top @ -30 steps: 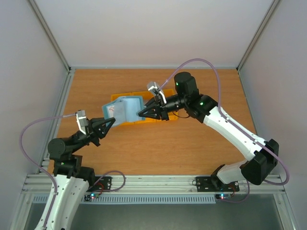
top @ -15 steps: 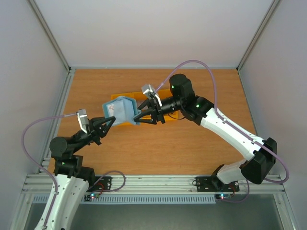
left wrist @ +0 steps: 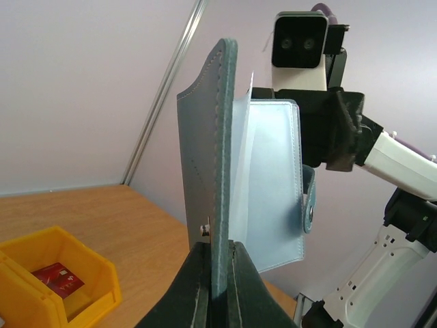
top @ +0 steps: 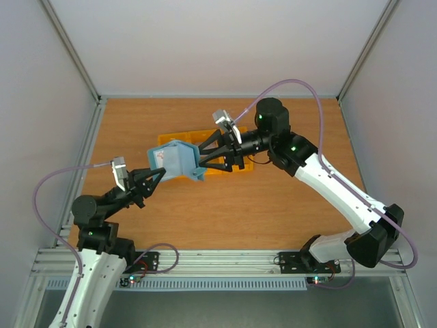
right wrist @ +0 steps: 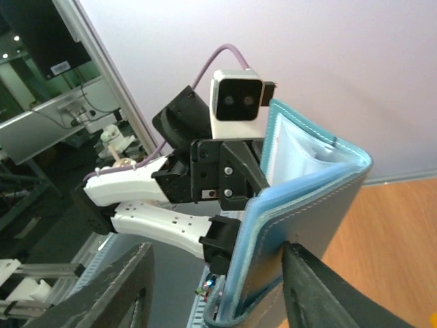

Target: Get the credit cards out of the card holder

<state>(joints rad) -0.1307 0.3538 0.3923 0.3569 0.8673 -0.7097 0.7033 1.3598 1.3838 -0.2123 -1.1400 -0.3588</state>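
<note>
1. Small dusty-blue bi-fold card holder (top: 175, 158) (left wrist: 203, 171) (right wrist: 304, 219) of soft stitched material. It is held upright off the table, partly open like a book, above the near side of the yellow bins and between the two grippers.
2. Clear plastic inner pockets (left wrist: 270, 178) fan out from the blue cover. A blue snap tab (left wrist: 308, 205) hangs at their outer edge. A white card with red print sits inside one pocket.
3. Left gripper (top: 159, 173) (left wrist: 217, 247), black, two fingers. The jaws are closed tight on the lower edge of the card holder's cover and carry it.
4. Right gripper (top: 198, 156) (right wrist: 218, 247), black, two fingers. The jaws are spread wide and straddle the card holder's other edge. One finger (right wrist: 328, 294) lies just beside the cover and the other finger (right wrist: 116, 294) stands well apart, so they clamp nothing.
5. Red plastic credit card (left wrist: 58, 277), thin and rectangular. It lies flat on the floor of a bin compartment, apart from the card holder.
6. Yellow plastic bins (top: 174, 138) (left wrist: 85, 301), open-topped and joined side by side. They stand on the table towards its far side and are partly hidden by the card holder and the right gripper.
7. Brown wooden table (top: 273, 205), which carries the bins.
</note>
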